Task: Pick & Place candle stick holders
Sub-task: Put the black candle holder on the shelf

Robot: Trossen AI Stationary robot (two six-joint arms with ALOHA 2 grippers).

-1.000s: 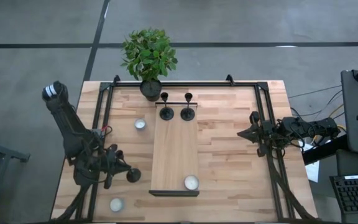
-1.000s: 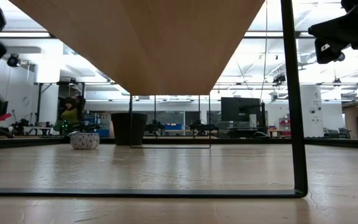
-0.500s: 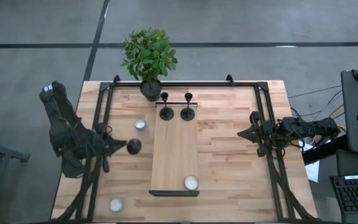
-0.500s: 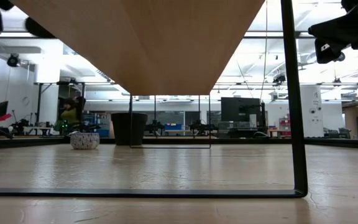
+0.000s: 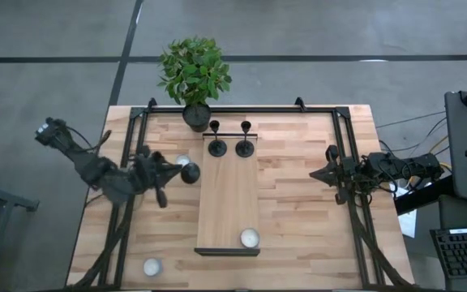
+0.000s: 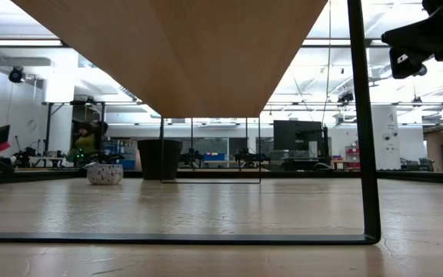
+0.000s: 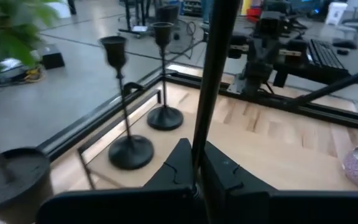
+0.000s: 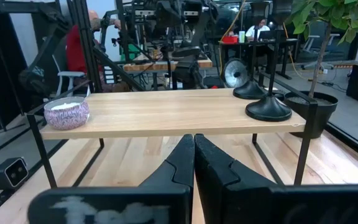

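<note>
- Left gripper (image 5: pixel 177 172) is clamped on a candle stick holder (image 7: pixel 205 93), beside the raised board's (image 5: pixel 228 203) left edge.
- I see two more holders (image 5: pixel 230 147) standing on the board's far end.
- Right gripper (image 8: pixel 194 163) is closed, empty, parked at the table's (image 5: pixel 298 203) right side.

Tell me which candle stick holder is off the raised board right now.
The one clamped in the left gripper, its disc base beside the board's left edge; the other two holders stand on the board's far end.
</note>
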